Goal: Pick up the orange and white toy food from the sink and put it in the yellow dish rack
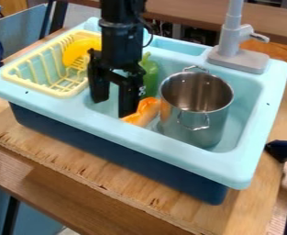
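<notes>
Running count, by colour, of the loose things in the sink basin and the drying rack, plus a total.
Silver: 1, the pot in the basin
Green: 1, the long green thing in the basin
Orange: 1, the orange thing beside the pot
Yellow: 1, the yellow thing in the rack
Total: 4

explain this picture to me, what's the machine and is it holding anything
The black machine is a robot arm, seen by a fixed camera looking down at a slant. Its gripper, the two-fingered hand, hangs over a toy sink on a wooden board. The fingers are apart with nothing visible between them, so it seems to hold nothing. Closest is an orange thing, beside a metal pot. A green thing lies behind; a yellow rack sits left in the picture.
</notes>
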Controlling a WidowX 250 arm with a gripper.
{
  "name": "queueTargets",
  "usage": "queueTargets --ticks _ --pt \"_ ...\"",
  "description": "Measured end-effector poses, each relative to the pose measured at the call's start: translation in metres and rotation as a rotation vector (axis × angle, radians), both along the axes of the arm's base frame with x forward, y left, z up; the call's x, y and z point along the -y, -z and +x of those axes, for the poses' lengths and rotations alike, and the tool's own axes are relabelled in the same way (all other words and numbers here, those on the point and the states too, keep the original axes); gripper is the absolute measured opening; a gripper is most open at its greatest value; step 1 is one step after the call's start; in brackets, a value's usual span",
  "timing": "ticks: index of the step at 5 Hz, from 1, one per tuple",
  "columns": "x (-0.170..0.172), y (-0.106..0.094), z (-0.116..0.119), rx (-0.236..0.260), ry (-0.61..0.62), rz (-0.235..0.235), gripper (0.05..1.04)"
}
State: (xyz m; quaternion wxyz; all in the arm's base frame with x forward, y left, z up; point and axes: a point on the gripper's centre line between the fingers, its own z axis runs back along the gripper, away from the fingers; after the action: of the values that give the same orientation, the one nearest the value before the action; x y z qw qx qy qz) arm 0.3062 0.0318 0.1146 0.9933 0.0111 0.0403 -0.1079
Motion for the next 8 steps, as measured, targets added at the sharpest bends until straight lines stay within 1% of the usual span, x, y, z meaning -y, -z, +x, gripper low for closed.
queueTargets --ticks 1,2,3,4,5,6,7,8 --pt "0.005 -0.008 0.007 0.026 0.011 0.019 0.999" --pt "0.01 0.003 0.012 0.013 0.032 0.036 0.999" --pt "0.014 0.02 0.011 -0.002 0.018 0.003 0.999" --pt "0.015 0.027 0.015 0.003 -0.003 -0.009 0.999" --pt "0.016 0.044 0.023 -0.009 -0.023 -0.036 0.954" --pt "0.014 0.044 0.023 -0.006 -0.031 -0.034 0.68" --pt "0.009 0.044 0.019 0.004 -0.053 -0.041 0.615" --pt "0.007 0.023 0.011 0.017 -0.04 -0.046 0.615"
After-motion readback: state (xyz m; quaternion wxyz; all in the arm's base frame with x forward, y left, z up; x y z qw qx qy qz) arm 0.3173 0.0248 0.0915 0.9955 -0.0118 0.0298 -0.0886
